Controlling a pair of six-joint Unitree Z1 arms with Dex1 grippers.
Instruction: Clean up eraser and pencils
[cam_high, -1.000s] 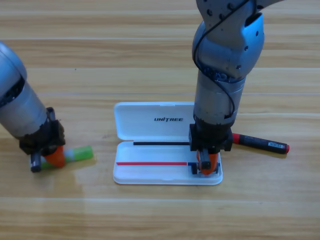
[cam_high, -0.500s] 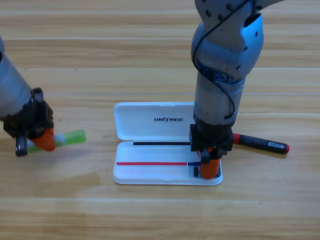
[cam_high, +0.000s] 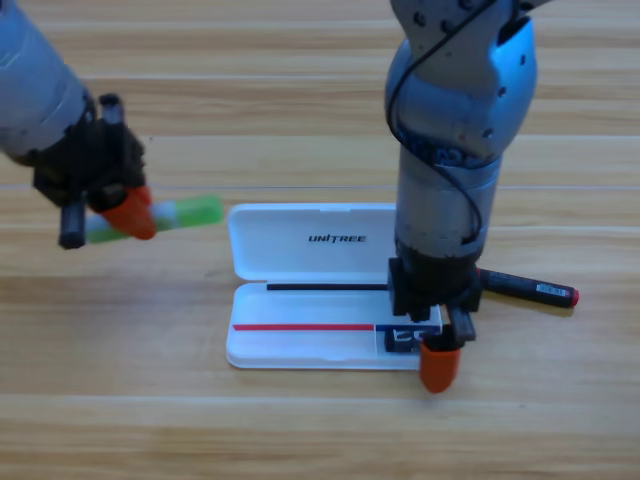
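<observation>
Case lies open mid-table, and the eraser sits in the right end of its tray, so that piece looks done. My left gripper pinches the green pencil near its whitish end, up off the wood, just left of the lid. My right gripper hangs at the tray's right front corner beside the eraser, pinching nothing; one orange tip shows, and I cannot tell how its jaws stand. The marker lies on the table right of the case, partly behind my right arm. To do this well, I should turn the pencil parallel to the tray, lower it in flat, and only then let go.
</observation>
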